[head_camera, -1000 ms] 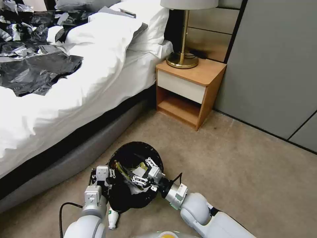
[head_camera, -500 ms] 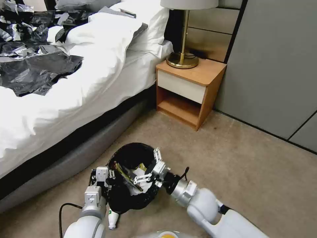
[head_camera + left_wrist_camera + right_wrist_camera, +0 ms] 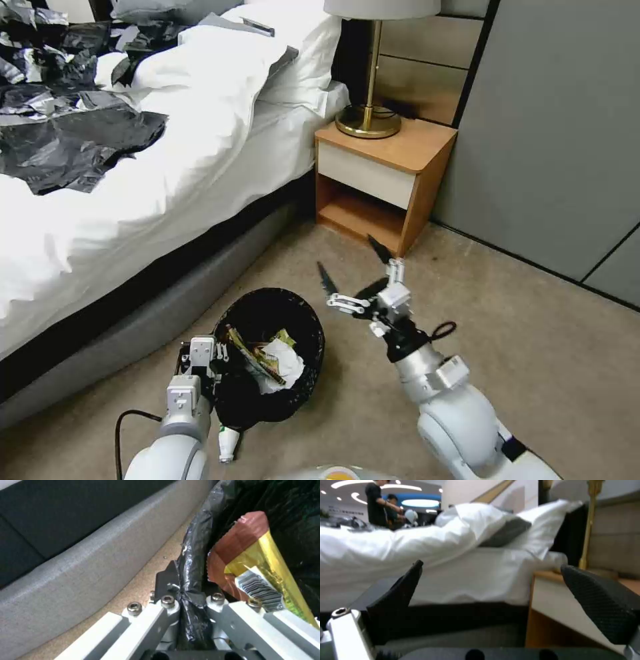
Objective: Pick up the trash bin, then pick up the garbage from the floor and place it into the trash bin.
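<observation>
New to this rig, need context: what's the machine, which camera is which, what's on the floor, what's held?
It is a wheeled robot with two arms. The wide picture comes from its head camera, looking down at a carpeted bedroom floor beside a bed and a nightstand. The other two pictures come from cameras on each wrist. The left hand is shut on the rim of the trash bin, pinching the black liner; the left wrist picture shows that pinch up close. Inside the bin lie a yellow wrapper and a white paper wad. The right hand is raised above the floor to the right of the bin, open, holding nothing.
</observation>
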Controlling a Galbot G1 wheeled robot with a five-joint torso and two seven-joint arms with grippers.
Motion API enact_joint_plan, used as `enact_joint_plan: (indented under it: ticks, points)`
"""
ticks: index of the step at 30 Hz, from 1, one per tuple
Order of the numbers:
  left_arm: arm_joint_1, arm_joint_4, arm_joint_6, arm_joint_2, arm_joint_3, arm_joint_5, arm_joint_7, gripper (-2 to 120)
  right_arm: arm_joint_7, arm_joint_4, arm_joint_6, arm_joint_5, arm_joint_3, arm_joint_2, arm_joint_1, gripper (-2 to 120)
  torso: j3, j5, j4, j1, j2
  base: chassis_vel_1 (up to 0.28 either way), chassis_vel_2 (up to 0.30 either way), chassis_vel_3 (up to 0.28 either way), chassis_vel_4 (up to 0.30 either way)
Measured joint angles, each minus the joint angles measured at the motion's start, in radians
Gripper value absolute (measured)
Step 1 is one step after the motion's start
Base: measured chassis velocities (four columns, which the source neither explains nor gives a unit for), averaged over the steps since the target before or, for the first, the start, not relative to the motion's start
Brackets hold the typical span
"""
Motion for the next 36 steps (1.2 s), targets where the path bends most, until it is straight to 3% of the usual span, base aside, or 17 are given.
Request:
enact_joint_plan:
  ticks: [10, 36]
  points:
    - [0.001, -0.008, 0.004, 0.002, -0.004, -0.011, -0.001, 1, -0.004, -0.099, 0.037, -0.009, -0.001, 0.024, -0.016, 100, 0.000, 0.0000, 0.0000, 0.000, 0.000, 0.000, 0.000, 0.000, 0.000]
    - [0.013, -0.060, 0.012, 0.001, -0.008, -0.014, -0.001, 1, -0.007, -0.113, 0.032, 0.003, 0.010, 0.019, 0.004, 100, 0.000, 0.0000, 0.0001, 0.000, 0.000, 0.050, 0.059, 0.057, 0.057]
